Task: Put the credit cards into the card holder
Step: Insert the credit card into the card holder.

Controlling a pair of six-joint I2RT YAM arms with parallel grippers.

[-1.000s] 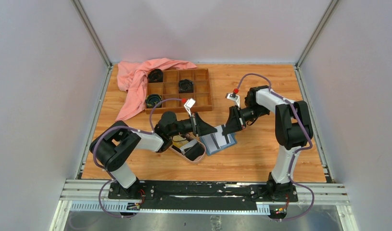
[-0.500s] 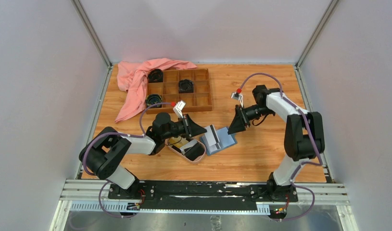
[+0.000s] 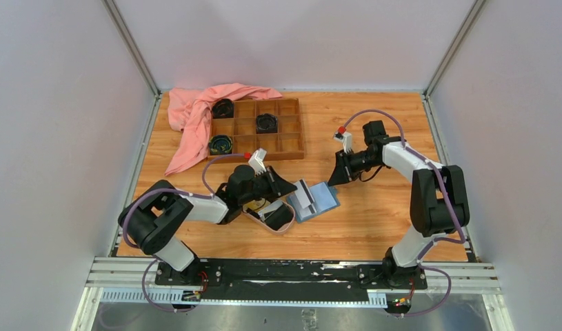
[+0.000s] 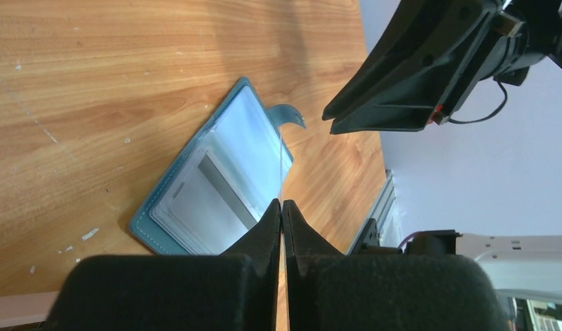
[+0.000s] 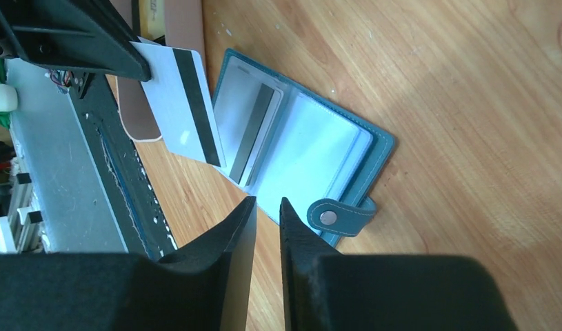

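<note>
The blue card holder [image 3: 325, 198] lies open on the table, one card with a grey stripe [image 5: 254, 134] tucked in its left slots, snap tab [image 5: 340, 215] at its edge. My left gripper [image 3: 290, 187] is shut on a white card with a black stripe [image 3: 305, 195], held over the holder's left half. The left wrist view shows this card edge-on [image 4: 281, 162] between my shut left gripper [image 4: 282, 202]. My right gripper [image 3: 332, 180] hovers just right of the holder, its jaws a narrow gap apart and empty [image 5: 265, 200]. More cards, one yellow [image 5: 154, 14], lie in the pink dish.
The pink oval dish [image 3: 289, 222] sits just left of the holder, under my left arm. A brown wooden compartment tray [image 3: 289, 131] with black items stands at the back, with a pink cloth [image 3: 192, 121] draped to its left.
My right gripper has come down lower and shifted a little to the right. My left gripper has pulled back a little to the left, the white card still in it.
</note>
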